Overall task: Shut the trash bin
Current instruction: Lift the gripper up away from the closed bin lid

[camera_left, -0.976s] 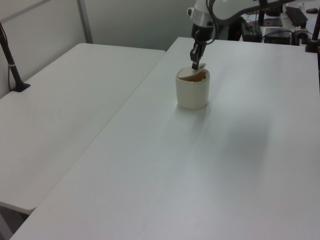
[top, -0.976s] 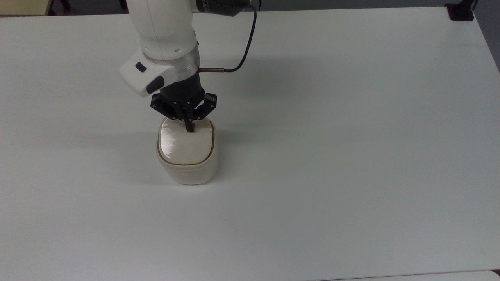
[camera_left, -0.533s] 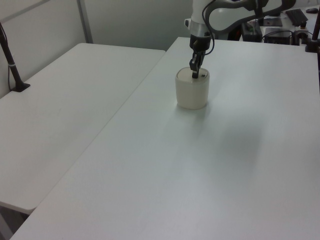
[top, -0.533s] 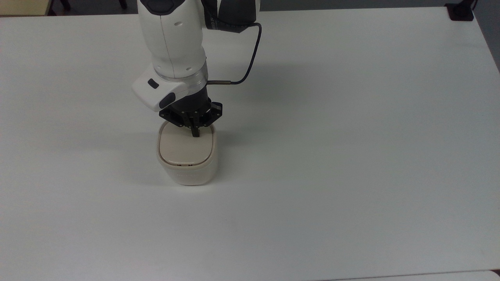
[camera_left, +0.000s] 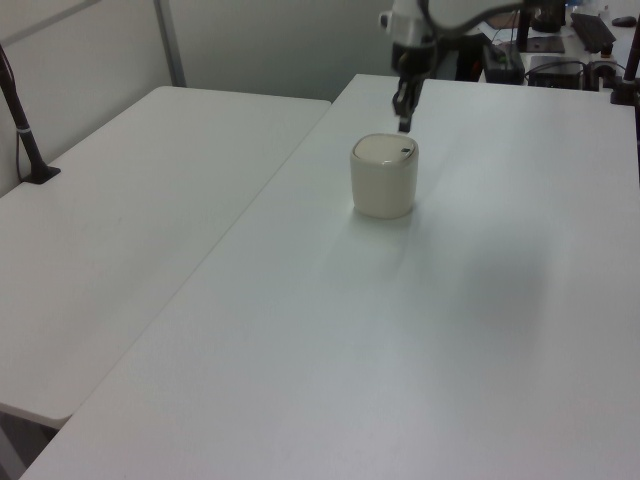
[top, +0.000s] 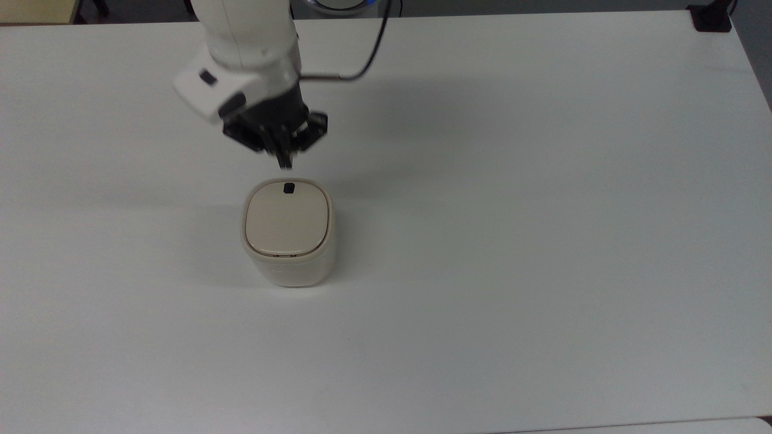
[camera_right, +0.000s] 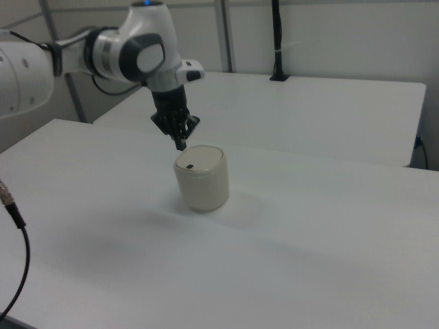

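The trash bin (top: 288, 256) (camera_left: 384, 182) (camera_right: 202, 179) stands on the white table, cream-white with a rounded-square body. Its flat beige lid (top: 287, 219) lies down flush in the rim, and a small black square button (top: 289, 188) shows near the lid's far edge. My gripper (top: 283, 161) (camera_left: 404, 122) (camera_right: 180, 143) hangs above and just behind that edge, apart from the lid, its black fingers shut together with nothing between them.
The white table (top: 543, 241) stretches wide around the bin. A second white table (camera_left: 120, 220) stands beside it at the left view's left. A black post base (top: 711, 18) sits at the top view's far right corner.
The lid went from tilted up to lying flat under the gripper's push. Since then the gripper has lifted off the lid and drawn back, uncovering the black button.
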Motion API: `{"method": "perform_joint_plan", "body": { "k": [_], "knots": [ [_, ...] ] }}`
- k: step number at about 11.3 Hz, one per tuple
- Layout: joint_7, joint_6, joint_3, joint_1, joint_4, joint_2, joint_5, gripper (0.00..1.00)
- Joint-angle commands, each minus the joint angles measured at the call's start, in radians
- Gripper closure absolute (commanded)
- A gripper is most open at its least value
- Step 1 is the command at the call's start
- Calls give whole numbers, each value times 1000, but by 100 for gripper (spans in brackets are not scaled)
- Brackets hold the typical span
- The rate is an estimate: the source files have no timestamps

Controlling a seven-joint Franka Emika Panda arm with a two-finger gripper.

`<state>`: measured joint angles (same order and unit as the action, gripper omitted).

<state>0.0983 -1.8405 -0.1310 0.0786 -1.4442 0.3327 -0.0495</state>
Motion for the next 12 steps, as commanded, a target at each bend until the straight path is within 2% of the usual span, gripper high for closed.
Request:
{"method": "perform_joint_plan", "body": {
  "k": [1,2,5,8,9,12],
  "knots": [
    [29,168,-4,-5,-32,-127,11,28],
    [12,190,-4,-2,-33,-141,13,0],
    [-51,250,1,9,-32,-178,60,0],
    [-52,297,1,10,-32,-210,56,0],
    [-57,288,-2,3,-6,-204,48,0],
    [-54,340,-3,0,-8,-204,62,0]
  ]
}}
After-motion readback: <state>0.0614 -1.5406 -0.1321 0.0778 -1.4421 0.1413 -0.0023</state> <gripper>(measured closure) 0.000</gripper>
